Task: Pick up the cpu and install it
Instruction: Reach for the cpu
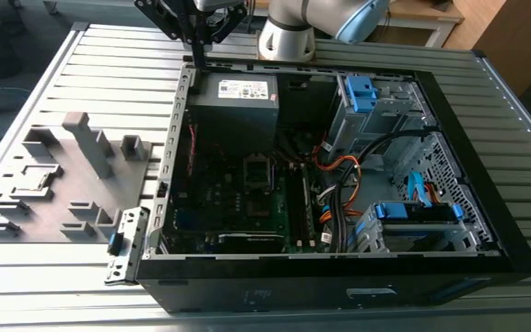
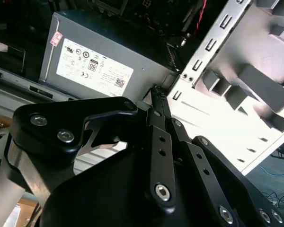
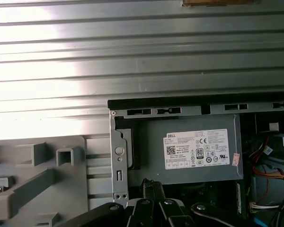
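Observation:
The cpu [image 1: 35, 181] looks like a small flat grey square lying in a recess of the grey holder block [image 1: 72, 187], on the exterior view's left, beside the open computer case [image 1: 339, 266]. My gripper [image 1: 194, 54] hangs over the case's far corner, close to the case wall and well away from the cpu. Its fingertips meet with nothing between them in both wrist views [image 2: 155, 91] [image 3: 149, 183]. The motherboard's socket [image 1: 258, 171] sits in the middle of the case floor.
A big grey box with a white label [image 1: 236, 104] [image 2: 99, 61] [image 3: 194, 151] lies right under the gripper. Blue drive brackets [image 1: 362, 93] and orange and black cables [image 1: 339, 173] fill the case's other side. The ribbed metal table [image 1: 108, 48] surrounds everything.

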Controlling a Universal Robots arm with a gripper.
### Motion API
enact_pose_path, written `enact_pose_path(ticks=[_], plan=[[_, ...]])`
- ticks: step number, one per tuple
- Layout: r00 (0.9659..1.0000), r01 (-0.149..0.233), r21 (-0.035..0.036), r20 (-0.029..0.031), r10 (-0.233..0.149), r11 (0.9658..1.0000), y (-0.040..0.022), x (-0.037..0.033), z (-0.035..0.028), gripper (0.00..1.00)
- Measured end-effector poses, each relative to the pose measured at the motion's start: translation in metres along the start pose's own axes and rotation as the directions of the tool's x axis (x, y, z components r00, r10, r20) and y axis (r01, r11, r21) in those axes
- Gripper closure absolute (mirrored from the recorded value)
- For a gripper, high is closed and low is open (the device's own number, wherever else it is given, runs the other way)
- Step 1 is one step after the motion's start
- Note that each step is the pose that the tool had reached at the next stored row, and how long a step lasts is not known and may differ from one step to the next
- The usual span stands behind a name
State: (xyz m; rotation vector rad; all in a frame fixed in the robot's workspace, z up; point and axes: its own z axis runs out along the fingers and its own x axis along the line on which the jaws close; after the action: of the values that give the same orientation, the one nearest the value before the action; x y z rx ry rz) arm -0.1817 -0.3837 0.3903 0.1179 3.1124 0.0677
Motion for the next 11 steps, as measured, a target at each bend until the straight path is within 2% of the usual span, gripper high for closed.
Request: enact_pose_path(ticks=[11], plan=[[1.0000,0.000,0.0000,0.0000,0.000,1.0000,0.0029,0.0192,0.0009,0.89]])
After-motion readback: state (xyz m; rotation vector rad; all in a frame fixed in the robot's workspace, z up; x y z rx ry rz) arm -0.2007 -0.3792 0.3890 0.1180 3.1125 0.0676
